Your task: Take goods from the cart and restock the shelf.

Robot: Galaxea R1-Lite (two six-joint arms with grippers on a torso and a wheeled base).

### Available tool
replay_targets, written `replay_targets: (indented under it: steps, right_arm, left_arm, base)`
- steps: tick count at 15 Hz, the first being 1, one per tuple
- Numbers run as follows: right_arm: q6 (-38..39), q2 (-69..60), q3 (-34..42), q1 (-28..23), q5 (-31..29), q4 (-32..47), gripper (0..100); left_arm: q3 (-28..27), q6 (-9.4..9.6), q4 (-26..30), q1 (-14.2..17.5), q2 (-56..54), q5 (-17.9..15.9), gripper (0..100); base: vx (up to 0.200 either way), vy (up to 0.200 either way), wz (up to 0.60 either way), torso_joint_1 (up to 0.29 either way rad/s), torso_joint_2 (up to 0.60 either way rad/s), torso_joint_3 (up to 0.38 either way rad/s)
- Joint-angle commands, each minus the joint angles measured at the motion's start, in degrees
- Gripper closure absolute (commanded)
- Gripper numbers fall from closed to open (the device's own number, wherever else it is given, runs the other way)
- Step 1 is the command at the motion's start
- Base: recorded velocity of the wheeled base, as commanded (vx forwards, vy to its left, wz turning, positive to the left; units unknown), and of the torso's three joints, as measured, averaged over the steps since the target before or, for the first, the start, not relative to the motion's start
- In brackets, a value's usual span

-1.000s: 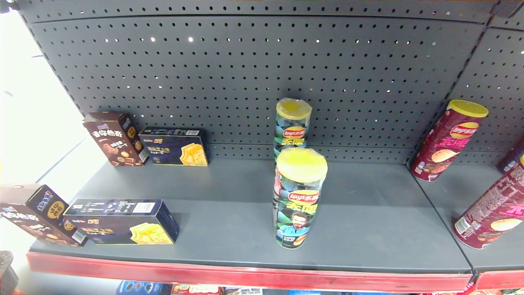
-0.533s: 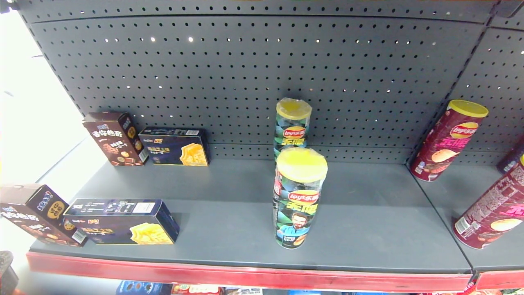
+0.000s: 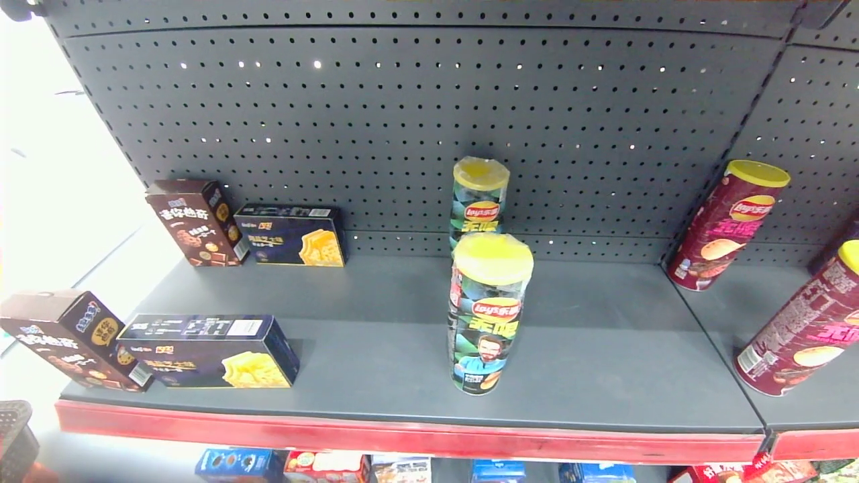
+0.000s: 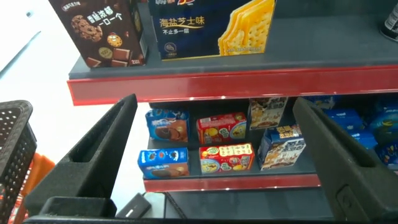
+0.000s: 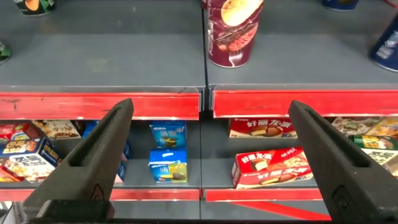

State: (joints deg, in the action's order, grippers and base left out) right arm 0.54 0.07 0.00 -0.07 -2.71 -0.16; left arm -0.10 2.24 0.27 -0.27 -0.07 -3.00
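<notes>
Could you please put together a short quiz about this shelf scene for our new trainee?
1. True or false: the left hand and the right hand are both open and empty.
2. How many green chip cans stand on the shelf? A one, B two, C four.
3. Fill in: the lids of the maroon cans are ___.
Key: 1 true; 2 B; 3 yellow.
</notes>
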Motion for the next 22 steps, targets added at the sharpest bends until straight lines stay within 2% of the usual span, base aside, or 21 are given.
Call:
replay_targets:
  steps: [1, 22]
  right_arm:
    - [-0.01, 0.1, 0.0, -0.01, -0.02, -0.02, 0]
    - [-0.01, 0.19, 0.0, -0.01, -0.02, -0.02, 0]
  left_arm:
    - [0.01, 0.04, 0.0, 0.0, 0.07, -0.08, 0]
    - [0.1, 0.04, 0.0, 0.0, 0.07, 0.01, 0]
  base:
    - [0.0, 0.0, -0.6, 0.017, 0.02, -0.002]
    - [0.0, 0.01, 0.0, 0.0, 0.0, 0.0]
